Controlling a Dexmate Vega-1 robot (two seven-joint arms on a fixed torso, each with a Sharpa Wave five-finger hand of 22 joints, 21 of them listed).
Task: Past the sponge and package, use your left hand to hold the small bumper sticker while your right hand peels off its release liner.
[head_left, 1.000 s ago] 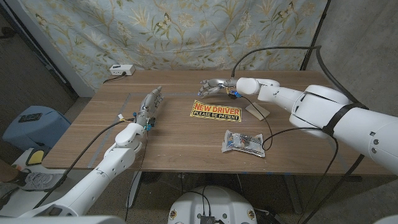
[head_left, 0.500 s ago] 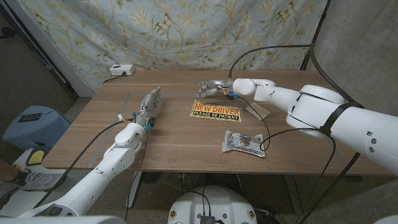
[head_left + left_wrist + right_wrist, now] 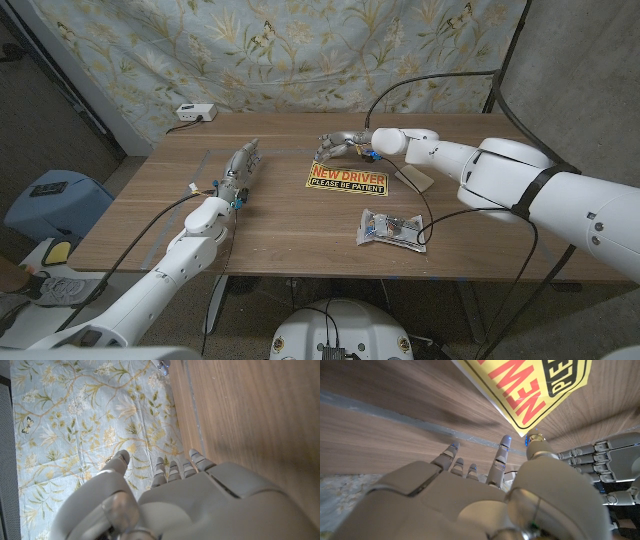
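Head view: over the preceding second the right hand had drifted slightly leftward along the table's far side, ending at the far left corner of the sticker — a small shift suggesting an approach to a corner where the liner could be lifted. The left hand had not moved; it stood well left of the sticker, fingers extended and together, holding nothing. Neither holding nor peeling appeared to have begun.

Right wrist view: the right hand's fingers were loosely spread and gripped nothing, the thumb tip lying just at the sticker's corner; whether it touched could not be told.

The sticker was a thin, flat, glossy rectangle — yellow, with red "NEW DRIVER" lettering above a black band — lying mid-table. Nearer the robot lay the package, crinkled clear plastic; to the sticker's right, a pale tan wedge, probably the sponge. The table showed matte wood grain, and a floral cloth hung behind.
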